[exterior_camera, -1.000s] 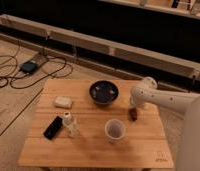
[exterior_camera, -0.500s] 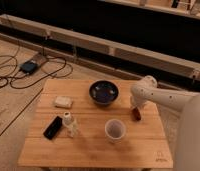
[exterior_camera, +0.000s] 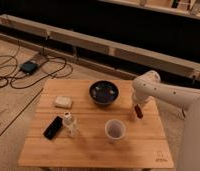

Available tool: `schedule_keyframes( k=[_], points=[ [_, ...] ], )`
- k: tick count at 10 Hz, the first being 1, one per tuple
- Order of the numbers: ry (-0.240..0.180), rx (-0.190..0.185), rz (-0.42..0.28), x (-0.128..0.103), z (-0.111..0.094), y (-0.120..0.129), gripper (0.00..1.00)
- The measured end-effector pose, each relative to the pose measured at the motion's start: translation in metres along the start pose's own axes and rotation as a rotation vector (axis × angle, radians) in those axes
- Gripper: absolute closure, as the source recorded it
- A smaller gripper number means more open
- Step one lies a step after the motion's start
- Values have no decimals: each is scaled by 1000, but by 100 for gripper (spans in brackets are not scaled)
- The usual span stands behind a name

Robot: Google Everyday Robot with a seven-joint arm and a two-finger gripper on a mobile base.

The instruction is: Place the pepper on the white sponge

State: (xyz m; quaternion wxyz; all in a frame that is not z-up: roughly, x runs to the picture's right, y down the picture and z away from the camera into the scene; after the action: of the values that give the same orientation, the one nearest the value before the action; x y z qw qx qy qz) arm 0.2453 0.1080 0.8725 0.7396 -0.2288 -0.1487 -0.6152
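The pepper (exterior_camera: 138, 112) is a small dark red-brown piece held in my gripper above the right side of the wooden table (exterior_camera: 143, 145), right of the bowl. My gripper (exterior_camera: 136, 107) hangs from the white arm (exterior_camera: 163, 92), which reaches in from the right. It is shut on the pepper and holds it a little above the table. The white sponge (exterior_camera: 63, 102) is an off-white rounded block on the table's left side, far from the gripper, with nothing on it.
A dark bowl (exterior_camera: 103, 92) stands at the table's back middle. A pale cup (exterior_camera: 115, 129) stands in front of it. A small white bottle (exterior_camera: 69, 123) and a flat black phone-like item (exterior_camera: 53, 127) stand front left. Cables and a device (exterior_camera: 29, 66) lie on the floor to the left.
The arm and gripper have shifted slightly to the right, rising with the pepper. The sponge, bowl, cup and bottle have not moved.
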Motion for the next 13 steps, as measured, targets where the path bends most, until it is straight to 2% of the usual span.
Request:
schedule_keyframes(
  k=[3,5,6,8,11,13],
  points=[
    [59,55,-50,20,-51,-30,100],
    [121,113,-124,29,-97,-69,100],
    [139,137,-153,28,-112,-85,100],
    [168,209,-230,20,-142,-132,100],
    [171,314,-361,-3,-164,-217,100],
    [160,346,-435,-12,-161,-259,100]
  ],
)
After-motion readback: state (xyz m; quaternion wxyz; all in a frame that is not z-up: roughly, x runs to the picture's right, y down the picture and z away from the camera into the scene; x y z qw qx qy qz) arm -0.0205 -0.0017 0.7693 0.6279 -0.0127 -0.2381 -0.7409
